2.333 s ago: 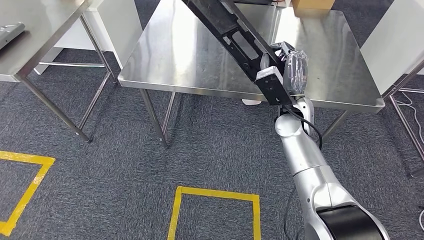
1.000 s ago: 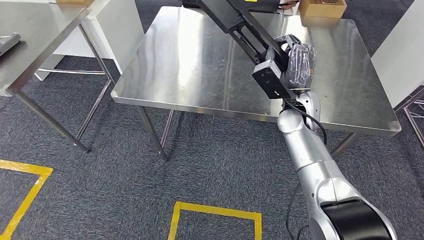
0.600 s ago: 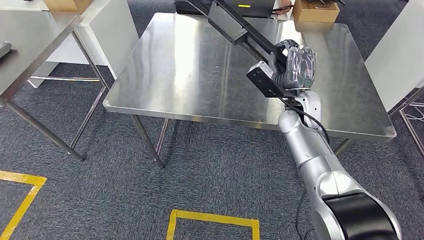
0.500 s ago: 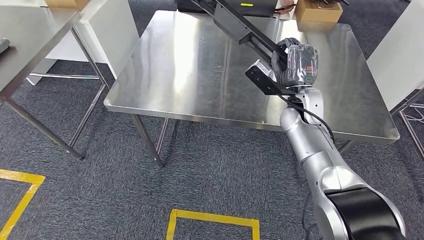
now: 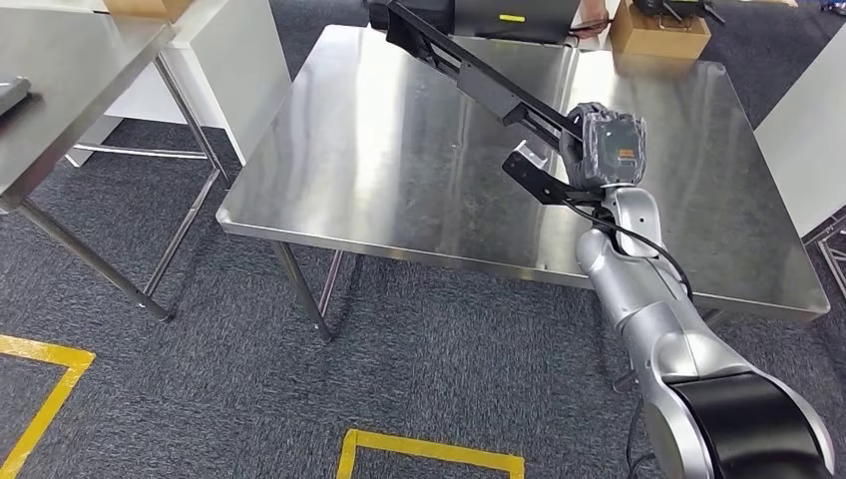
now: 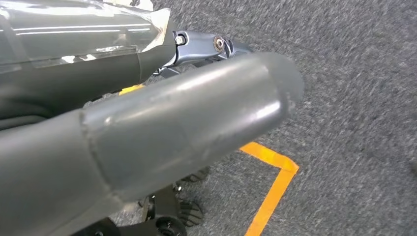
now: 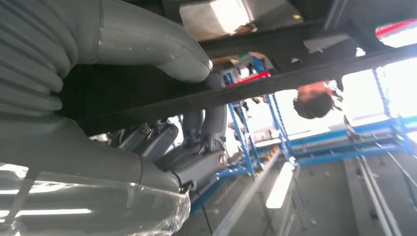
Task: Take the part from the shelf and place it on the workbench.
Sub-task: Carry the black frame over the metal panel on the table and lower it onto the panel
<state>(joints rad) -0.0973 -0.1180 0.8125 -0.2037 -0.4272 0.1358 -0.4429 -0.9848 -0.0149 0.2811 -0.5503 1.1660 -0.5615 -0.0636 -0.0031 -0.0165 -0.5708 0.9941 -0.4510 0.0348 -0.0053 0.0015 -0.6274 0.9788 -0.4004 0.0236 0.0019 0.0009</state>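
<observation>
From your head view, the right hand (image 5: pixel 606 150) gripped the long black part (image 5: pixel 477 78) above the steel workbench (image 5: pixel 379 170). Your right wrist view added a distant person (image 7: pixel 314 101). The left hand's (image 6: pixel 147 142) finger spread was unclear.

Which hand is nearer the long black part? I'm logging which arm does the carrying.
Right. The right hand grips the long black part over the workbench. The left hand hangs low over the carpet, well away from it.
</observation>
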